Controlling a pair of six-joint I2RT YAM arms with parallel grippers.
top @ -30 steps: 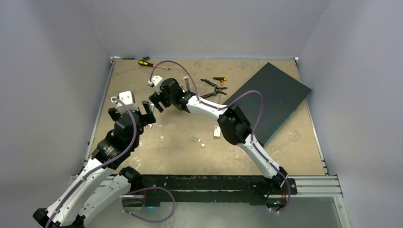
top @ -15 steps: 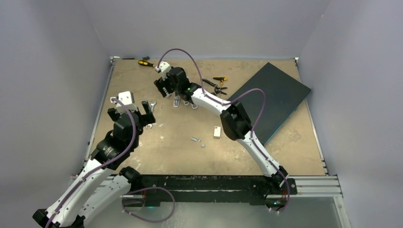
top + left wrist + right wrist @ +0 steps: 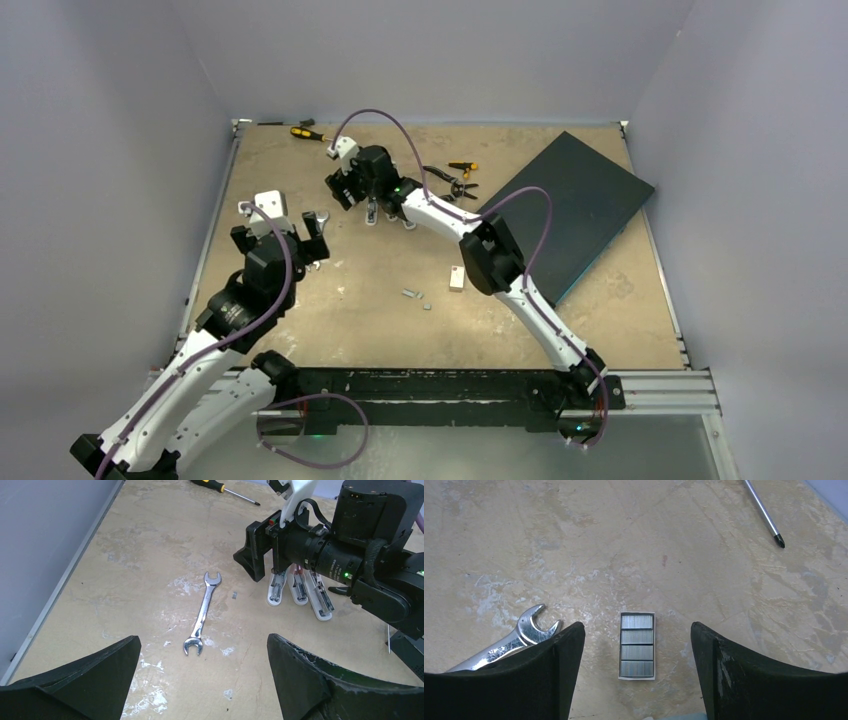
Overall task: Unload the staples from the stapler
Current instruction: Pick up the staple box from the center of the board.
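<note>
Staples point(image 3: 637, 652), a small silvery block in four short sections, lie flat on the tan table point(image 3: 350, 320), directly below the gap between the fingers of the right gripper point(image 3: 636, 632). Its black jaws stand wide apart and hold nothing. The open head of a wrench point(image 3: 202, 612) rests just beside the block without touching it.

In the left wrist view the same block is hidden behind the right gripper; another tiny grey speck lies between the wrench's upper end and the white stapler point(image 3: 322, 605). The stapler lies on the table beneath the right arm's wrist and is partly hidden by it.

Two more loose strips point(image 3: 410, 294), grey and very small, sit near mid-table, close to a small white box point(image 3: 457, 278) and well apart from the stapler.

The left gripper point(image 3: 200, 642) hangs over the near end of the wrench, its jaws spread and empty.

A yellow-handled screwdriver point(image 3: 305, 132) lies along the far edge. Pliers point(image 3: 450, 185) rest beyond the right arm, near a dark board point(image 3: 570, 210) that is set at an angle on the table's right side.
</note>
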